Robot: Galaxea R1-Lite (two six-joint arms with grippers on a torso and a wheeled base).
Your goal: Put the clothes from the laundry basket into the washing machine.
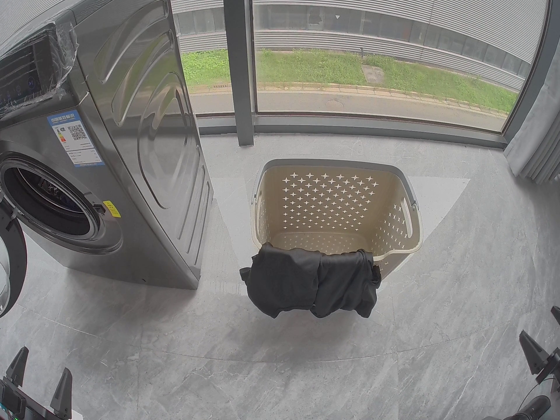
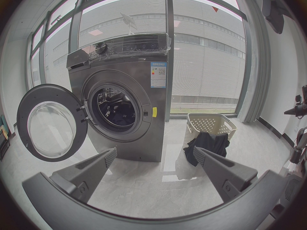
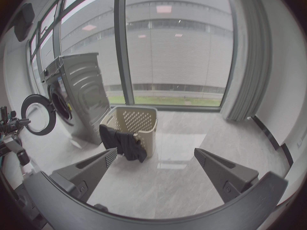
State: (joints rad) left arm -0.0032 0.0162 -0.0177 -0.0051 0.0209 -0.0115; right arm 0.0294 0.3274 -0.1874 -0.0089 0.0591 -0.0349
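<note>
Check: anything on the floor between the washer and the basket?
Just bare floor between the washing machine and the laundry basket, seen in the head view.

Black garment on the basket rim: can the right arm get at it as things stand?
Probably yes: the garment hangs over the basket's near rim, facing the robot, and only bare floor lies between it and the open right gripper.

Grey curtain (image 1: 538, 129) hangs beside the window (image 1: 379, 48).

Grey floor (image 1: 291, 374) bears the washing machine (image 1: 151, 147) and (just beside) the laundry basket (image 1: 335, 205).
</note>
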